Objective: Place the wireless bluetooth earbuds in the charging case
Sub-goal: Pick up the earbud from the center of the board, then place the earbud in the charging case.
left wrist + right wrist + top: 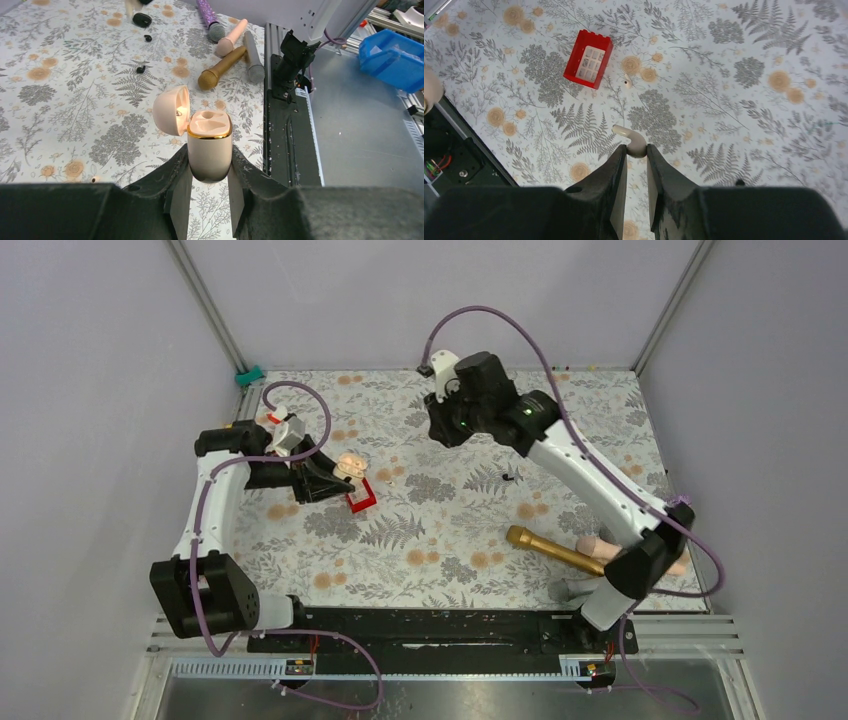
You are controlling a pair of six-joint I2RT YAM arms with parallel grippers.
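L arm (pixel 212 505) bent at elbow, forearm swung inward, wrist approx level. L gripper (pixel 210 172) clamped on charging case (pixel 210 150), a finger on either side of its lower body. R arm (pixel 590 475) reaching far fwd, wrist tipped down. R gripper (pixel 636 154) near-closed, pale earbud (pixel 630 139) nipped at the fingertips.
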